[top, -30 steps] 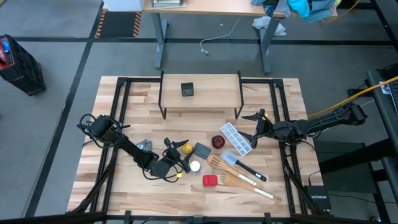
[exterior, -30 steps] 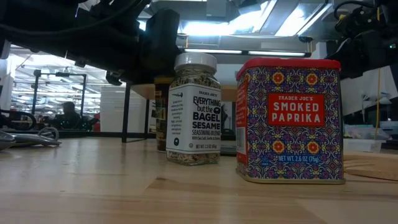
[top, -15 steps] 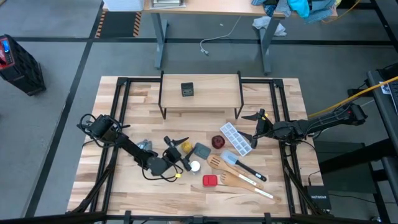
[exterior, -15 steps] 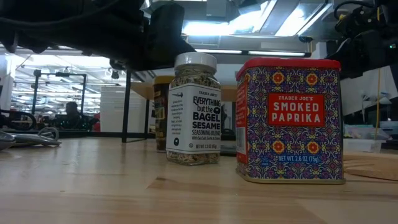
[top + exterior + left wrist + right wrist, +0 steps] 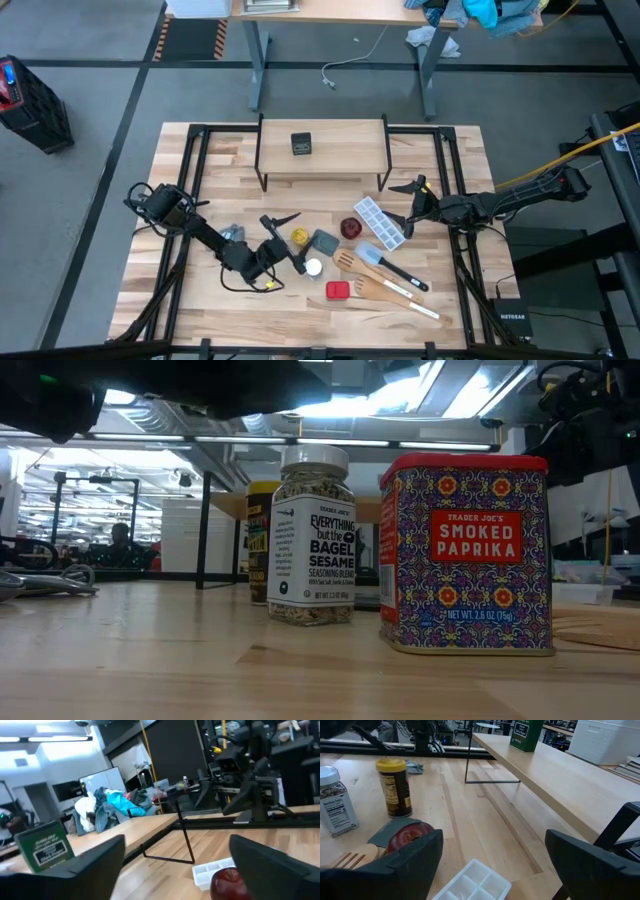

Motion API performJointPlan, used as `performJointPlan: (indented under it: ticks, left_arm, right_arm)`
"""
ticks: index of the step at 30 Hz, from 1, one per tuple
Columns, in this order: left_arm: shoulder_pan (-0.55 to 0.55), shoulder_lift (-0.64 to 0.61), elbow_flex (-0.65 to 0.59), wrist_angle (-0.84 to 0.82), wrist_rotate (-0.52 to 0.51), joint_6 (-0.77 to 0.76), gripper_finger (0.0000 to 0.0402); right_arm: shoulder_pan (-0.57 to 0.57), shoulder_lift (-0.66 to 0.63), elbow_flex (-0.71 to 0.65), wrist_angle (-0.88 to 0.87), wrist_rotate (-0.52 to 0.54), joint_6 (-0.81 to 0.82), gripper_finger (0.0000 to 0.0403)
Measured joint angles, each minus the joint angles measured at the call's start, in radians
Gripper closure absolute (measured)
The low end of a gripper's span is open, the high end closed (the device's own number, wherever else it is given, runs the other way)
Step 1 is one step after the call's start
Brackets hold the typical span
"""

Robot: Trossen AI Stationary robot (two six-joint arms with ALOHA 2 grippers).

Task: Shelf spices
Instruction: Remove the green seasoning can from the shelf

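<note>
- Near the front middle of the table (image 5: 220, 150), the left gripper (image 5: 283, 220) hangs just beside the yellow-lidded jar (image 5: 299, 237), on its left.
- Its two fingers are spread wide apart and hold nothing. One points toward the shelf and the other points toward the dark grey-green square.
- In the left wrist view, both dark fingers (image 5: 95, 857) stand far apart with only bare space between them.
- That jar stands upright on the table, a little behind the white-capped one. In the low view the yellow-lidded jar (image 5: 259, 540) peeks out from behind the white-capped jar (image 5: 312, 535).
- Next to them, the red tin (image 5: 337, 290) stands at the front of the table. In the low view the red tin (image 5: 466, 550) says "smoked paprika" and is close to the camera.
- Up on the shelf (image 5: 340, 150), the dark tin (image 5: 301, 144) stands alone, near the middle of the board.
- On the right side of the table, the right gripper (image 5: 412, 205) waits just beside a white ice tray (image 5: 380, 222). Its fingers are wide apart and hold nothing.
- In the right wrist view, the right fingers (image 5: 415, 857) are far apart. Past them you can see the red apple (image 5: 409, 836), the yellow-lidded jar (image 5: 393, 787) and the shelf (image 5: 560, 785) with the dark tin (image 5: 526, 734) on top.
- Wooden spoons and a spatula (image 5: 385, 283) lie at the front right, away from both grippers.
</note>
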State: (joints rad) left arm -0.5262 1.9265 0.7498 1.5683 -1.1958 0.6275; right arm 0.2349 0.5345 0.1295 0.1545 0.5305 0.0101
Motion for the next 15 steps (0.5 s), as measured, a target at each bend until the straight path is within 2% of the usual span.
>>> performJointPlan:
  ticks: [3,10,13,15]
  left_arm:
    - [0.010,-0.015,0.000,0.001,0.012,0.038,0.0009]
    - [0.062,-0.073,0.000,-0.003,0.154,0.064,0.0004]
    - [0.093,-0.093,0.000,-0.005,0.140,-0.005,0.0004]
    - [0.107,-0.110,0.000,-0.003,0.076,-0.074,0.0007]
  right_arm:
    - [0.000,0.000,0.000,-0.001,0.000,0.000,0.0047]
    - [0.000,0.000,0.000,0.000,0.000,0.000,0.0047]
    - [0.000,0.000,0.000,0.000,0.000,0.000,0.0047]
    - [0.000,0.000,0.000,0.000,0.000,0.000,0.0047]
